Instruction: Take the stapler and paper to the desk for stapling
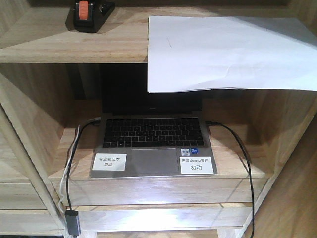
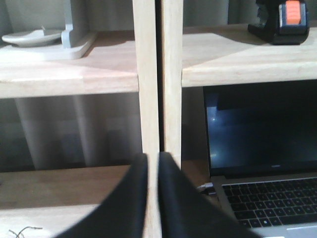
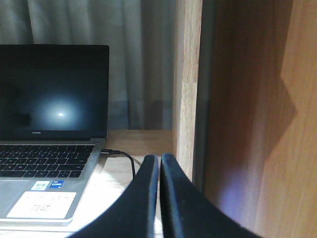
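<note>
Shelving (image 1: 74,49) of pale wood holds everything here; the bench meant for the stapling is in none of the views. On the upper shelf the stapler (image 1: 90,15) sits at the left, orange patch up, and the paper (image 1: 223,49) lies flat well to its right. The sheet's front edge hangs past the shelf lip. That looks handy, since a gripper could likely pinch the free edge instead of scraping the sheet off flat wood.

The compartment beneath holds an open laptop (image 1: 151,141) with two white labels (image 1: 110,161) on its palm rest and dark cables (image 1: 247,168) trailing off both sides. In the left wrist view the neighbouring compartment holds a pale dish (image 2: 27,37) beside a grey stand (image 2: 74,29).

The left gripper (image 2: 153,161) is slightly open and holds nothing. It faces the upright post (image 2: 148,74) between compartments, with the stapler above and to its right. The right gripper (image 3: 159,161) is clenched and likewise empty, held back in front of the shelving. Neither touches its target, so the task looks not yet begun; both would need to rise and open wider first.
</note>
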